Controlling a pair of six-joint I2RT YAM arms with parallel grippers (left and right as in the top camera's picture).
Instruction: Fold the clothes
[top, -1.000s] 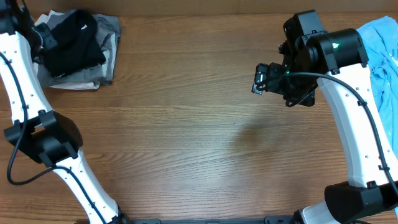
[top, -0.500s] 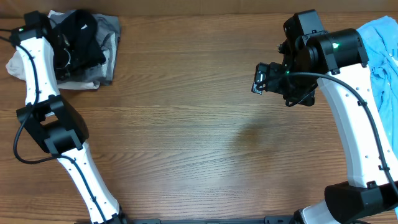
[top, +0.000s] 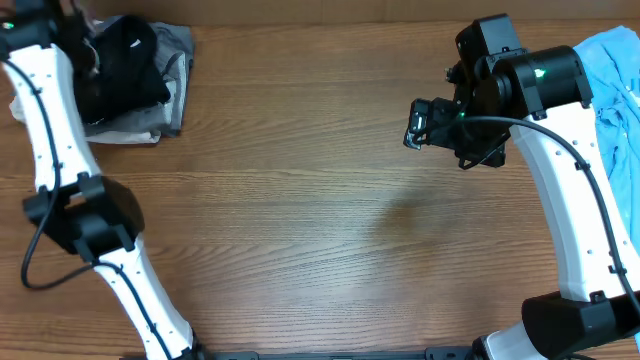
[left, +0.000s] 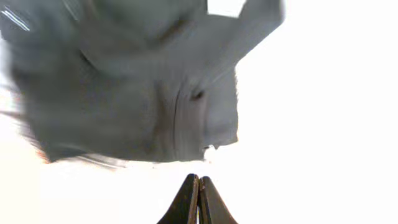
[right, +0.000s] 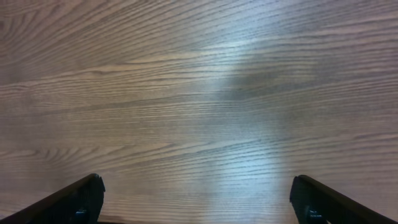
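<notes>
The black shirt (top: 125, 65), heaped w/ other clothes at the table's (top: 300, 200) far-left corner, is seen just ahead of the left gripper (left: 199, 182), clenched on nothing & judged nearer; the right gripper (right: 196, 186) is spread wide, well apart.

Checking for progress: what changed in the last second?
The left arm shifted about above the clothes pile at the far left corner, left pincer shut, nothing visibly held. The right arm, the open right pincer, the pile and the blue garment stayed put.
</notes>
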